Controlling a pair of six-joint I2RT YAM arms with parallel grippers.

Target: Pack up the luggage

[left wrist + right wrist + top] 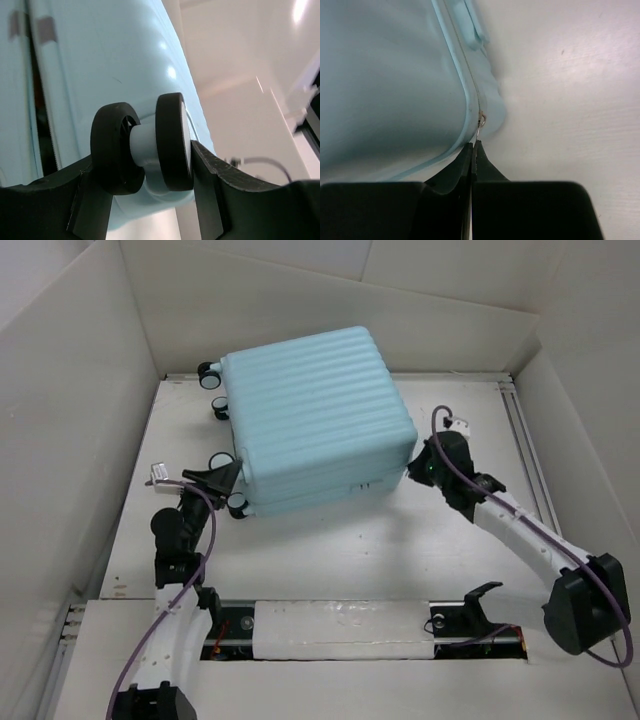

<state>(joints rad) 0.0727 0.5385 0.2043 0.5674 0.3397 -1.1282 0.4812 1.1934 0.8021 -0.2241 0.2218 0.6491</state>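
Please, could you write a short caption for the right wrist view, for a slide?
Right gripper shut on the zipper pull at a corner of the pale blue luggage.

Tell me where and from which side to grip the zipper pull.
Pinch the free end of the zipper pull, coming edge-on from outside the luggage corner: the thin tab sticks out from the seam, as the shut right hand shows.

White table (400, 550) — pale aqua luggage (315, 420) lying flat, far half

Fixed overhead view, both wrist views close on luggage (315, 420)
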